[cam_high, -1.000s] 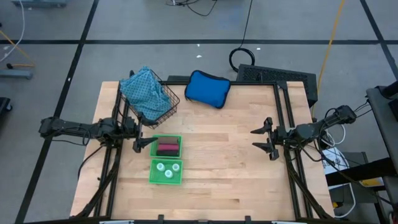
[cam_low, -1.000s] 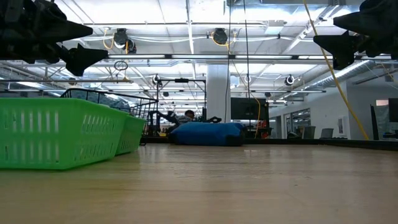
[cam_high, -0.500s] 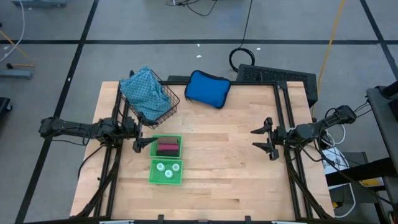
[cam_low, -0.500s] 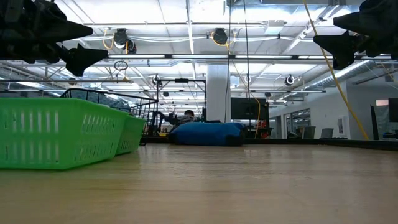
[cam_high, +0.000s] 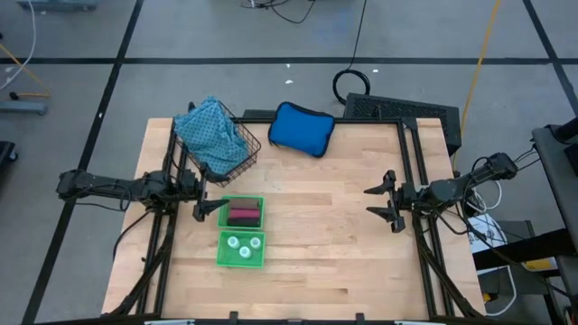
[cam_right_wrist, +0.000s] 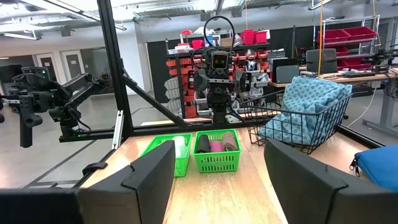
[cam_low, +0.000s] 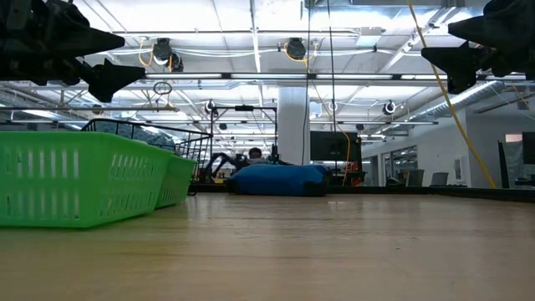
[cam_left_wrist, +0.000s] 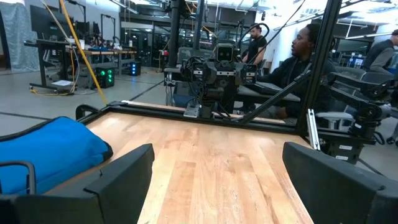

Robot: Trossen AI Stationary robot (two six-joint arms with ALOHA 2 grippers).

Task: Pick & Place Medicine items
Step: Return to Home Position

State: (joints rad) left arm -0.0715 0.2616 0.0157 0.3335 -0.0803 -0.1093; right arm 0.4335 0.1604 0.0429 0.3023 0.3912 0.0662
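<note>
Two green baskets stand on the table's left half. The farther basket holds black, pink and brown oblong medicine items. The nearer basket holds three small white round bottles. My left gripper hangs open and level just left of the farther basket, above the table. My right gripper hangs open and level over the table's right side, facing the baskets. Neither gripper holds anything. In the low view the left gripper and the right gripper show high above the tabletop.
A black wire basket with a light-blue patterned cloth stands at the far left. A bright-blue padded pouch lies at the far edge's middle. Bare wood spans the middle between the arms. People sit beyond the table.
</note>
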